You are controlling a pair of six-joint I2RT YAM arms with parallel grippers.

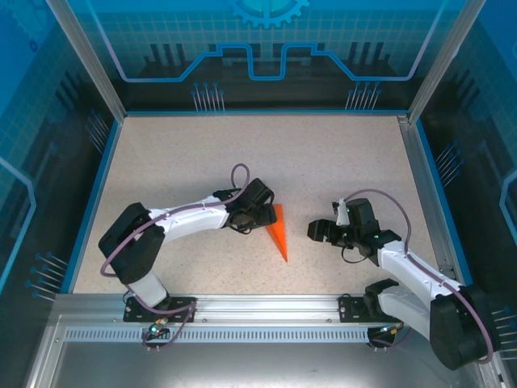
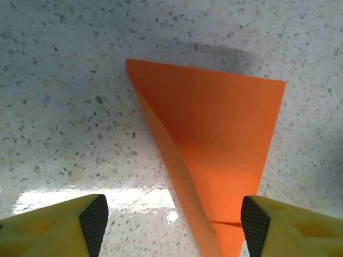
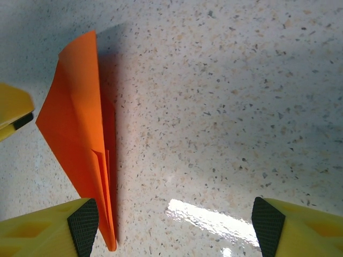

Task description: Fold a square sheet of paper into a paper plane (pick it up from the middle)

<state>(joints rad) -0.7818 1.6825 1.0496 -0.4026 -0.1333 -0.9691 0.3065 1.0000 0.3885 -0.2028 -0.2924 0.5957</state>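
The paper plane (image 1: pixel 278 232) is a slim bright orange dart lying on the speckled table, its point toward the near edge. My left gripper (image 1: pixel 262 218) hovers at the plane's left edge, open. In the left wrist view the paper plane (image 2: pixel 214 134) lies below my left gripper (image 2: pixel 174 225), its narrow end passing close to the right pad (image 2: pixel 254 225), with neither pad closed on it. My right gripper (image 1: pixel 315 230) is open a short way to the right of the plane. In the right wrist view the paper plane (image 3: pixel 80 139) lies beside the left pad (image 3: pixel 84 225) of my right gripper (image 3: pixel 176 227).
The table (image 1: pixel 323 162) is a beige speckled top with a blue rim and dark, blue-patterned walls around it. A metal rail (image 1: pixel 258 311) runs along the near edge by the arm bases. A yellow finger of the left gripper (image 3: pixel 13 115) pokes into the right wrist view.
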